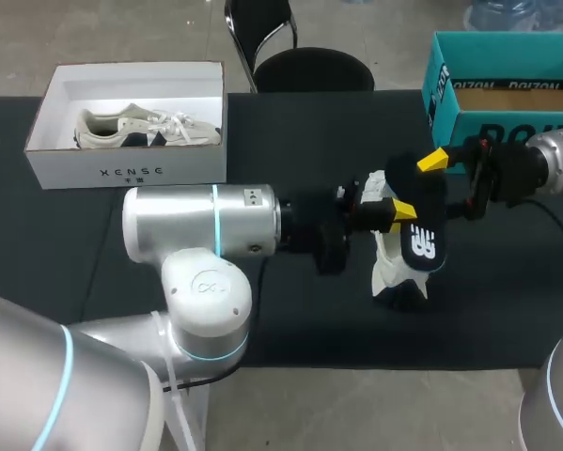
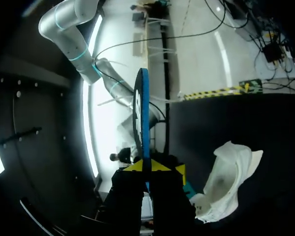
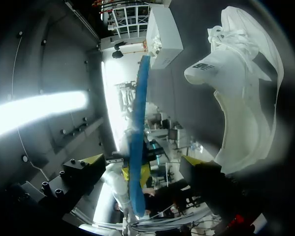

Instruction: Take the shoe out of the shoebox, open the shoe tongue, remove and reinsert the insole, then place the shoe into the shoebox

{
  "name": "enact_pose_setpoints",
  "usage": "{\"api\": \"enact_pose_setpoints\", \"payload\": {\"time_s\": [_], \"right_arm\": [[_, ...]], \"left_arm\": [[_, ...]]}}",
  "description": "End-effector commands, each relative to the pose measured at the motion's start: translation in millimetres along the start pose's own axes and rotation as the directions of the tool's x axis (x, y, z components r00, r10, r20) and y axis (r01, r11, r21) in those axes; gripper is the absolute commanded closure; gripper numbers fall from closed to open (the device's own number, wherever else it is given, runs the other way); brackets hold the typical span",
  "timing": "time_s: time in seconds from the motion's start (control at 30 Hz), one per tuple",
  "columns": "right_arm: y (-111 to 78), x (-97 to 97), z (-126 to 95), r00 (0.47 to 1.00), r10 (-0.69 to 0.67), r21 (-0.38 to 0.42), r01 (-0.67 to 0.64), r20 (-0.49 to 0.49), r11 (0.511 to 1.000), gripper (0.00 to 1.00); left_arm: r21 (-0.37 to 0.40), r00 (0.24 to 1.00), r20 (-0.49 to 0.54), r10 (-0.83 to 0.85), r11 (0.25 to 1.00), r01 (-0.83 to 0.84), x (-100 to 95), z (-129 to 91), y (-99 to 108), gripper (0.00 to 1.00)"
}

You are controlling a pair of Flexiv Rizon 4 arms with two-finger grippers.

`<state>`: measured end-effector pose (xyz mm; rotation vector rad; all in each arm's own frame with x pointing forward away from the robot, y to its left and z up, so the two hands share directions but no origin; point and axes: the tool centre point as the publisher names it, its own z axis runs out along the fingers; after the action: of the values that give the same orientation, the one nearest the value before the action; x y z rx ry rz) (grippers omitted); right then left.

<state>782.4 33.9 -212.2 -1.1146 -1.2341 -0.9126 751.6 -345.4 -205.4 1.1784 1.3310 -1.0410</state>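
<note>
Head view: holds the dark insole (image 1: 424, 242) in the left gripper (image 1: 394, 209), fingers clenched on the left long edge of it, close to the white shoe (image 1: 394, 274) that lies on the black table (image 1: 290, 113). Has the right gripper (image 1: 448, 180) at the upper end of the insole, coming in from the right. Shows also a white shoebox (image 1: 131, 171) at the far left with a beige shoe (image 1: 149, 127) inside, and a teal shoebox (image 1: 450, 94) at the far right. Left wrist view: pinches the thin blue edge of the insole (image 2: 141, 113) between both yellow tips, with the white shoe (image 2: 231, 182) beside the gripper on the table. Right wrist view: released, yellow fingers (image 3: 93, 160) spread wide on either side of the insole (image 3: 140, 108) and not touching it; white shoe (image 3: 241, 98) ahead and to one side, white shoebox (image 3: 164, 37) beyond.
</note>
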Motion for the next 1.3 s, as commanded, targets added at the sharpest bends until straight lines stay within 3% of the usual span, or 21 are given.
{"api": "enact_pose_setpoints", "payload": {"time_s": [0.03, 0.2, 0.8, 1.2, 1.23, 1.27, 1.3], "right_arm": [[-0.5, -0.3, 1.3, 1.0, 0.0, -0.003, 0.0, 0.002, 1.0, 0.0], [-0.5, -0.3, 1.3, 1.0, 0.0, -0.003, 0.0, 0.002, 1.0, 0.0], [-0.5, -0.3, 1.3, 1.0, 0.0, -0.003, 0.0, 0.002, 1.0, 0.0], [-0.5, -0.3, 1.3, 1.0, 0.0, -0.003, 0.0, 0.002, 1.0, 0.0], [-0.5, -0.3, 1.3, 1.0, 0.0, -0.003, 0.0, 0.002, 1.0, 0.03], [-0.5, -0.3, 1.3, 1.0, 0.0, -0.003, 0.0, 0.002, 1.0, 0.4], [-0.5, -0.3, 1.3, 1.0, 0.0, -0.003, 0.0, 0.002, 1.0, 0.61]], "left_arm": [[-0.049, 1.0, 0.005, 0.011, 0.999, -0.011, -1.1, 46.5, 13.2, 1.0], [-0.076, 1.0, 0.004, 0.024, 0.997, -0.023, -3.1, 44.0, 27.4, 1.0], [-0.12, 1.0, -0.015, 0.023, 0.992, -0.025, -1.8, 11.4, 40.8, 1.0], [-0.128, 1.0, -0.029, 0.01, 0.992, -0.014, 2.0, -8.7, 30.2, 1.0], [-0.127, 1.0, -0.028, 0.01, 0.992, -0.014, 2.7, -7.5, 29.9, 1.0], [-0.124, 1.0, -0.028, 0.011, 0.992, -0.014, 2.9, -6.7, 29.6, 1.0], [-0.121, 1.0, -0.027, 0.011, 0.993, -0.014, 2.6, -4.7, 28.3, 1.0]]}}
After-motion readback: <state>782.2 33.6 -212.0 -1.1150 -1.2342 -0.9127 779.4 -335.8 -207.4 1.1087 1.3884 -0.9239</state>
